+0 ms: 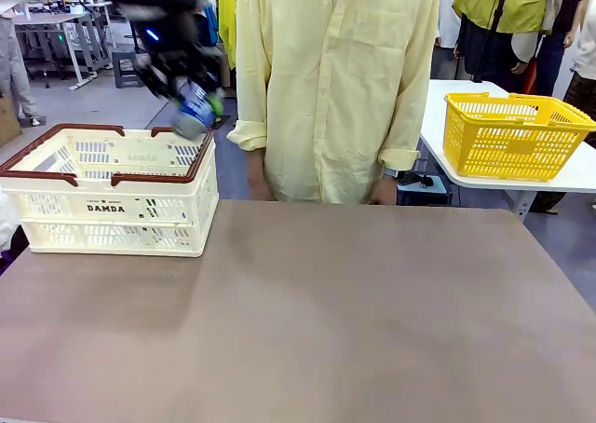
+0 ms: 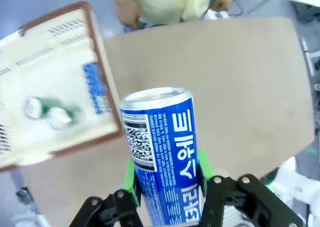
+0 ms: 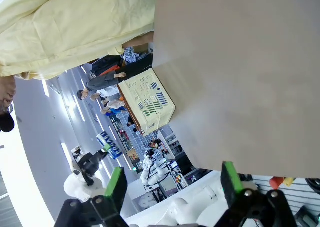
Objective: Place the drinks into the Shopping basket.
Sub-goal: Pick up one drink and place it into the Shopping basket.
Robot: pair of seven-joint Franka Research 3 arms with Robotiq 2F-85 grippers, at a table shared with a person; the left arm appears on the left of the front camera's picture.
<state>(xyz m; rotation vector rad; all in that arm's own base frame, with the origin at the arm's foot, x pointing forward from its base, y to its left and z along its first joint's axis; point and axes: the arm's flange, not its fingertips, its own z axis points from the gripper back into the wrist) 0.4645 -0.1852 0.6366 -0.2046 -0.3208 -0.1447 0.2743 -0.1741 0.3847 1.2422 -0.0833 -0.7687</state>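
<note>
My left gripper (image 1: 193, 102) hangs above the right end of the Shopping basket (image 1: 112, 209), shut on a slim blue-and-white can (image 1: 194, 114). In the left wrist view that can (image 2: 162, 152) stands between the green pads (image 2: 131, 179), with the cream basket (image 2: 50, 112) off to the left. Two green cans (image 2: 47, 112) lie inside the basket. In the right wrist view my right gripper (image 3: 170, 184) is open, nothing between its fingers, and the basket (image 3: 149, 101) and the left arm with the blue can (image 3: 109, 146) show far off.
A person in a pale yellow shirt (image 1: 335, 78) stands at the far edge of the brown table (image 1: 326, 320). A bright yellow mesh basket (image 1: 512, 134) sits on a white table at the right. The tabletop right of the cream basket is bare.
</note>
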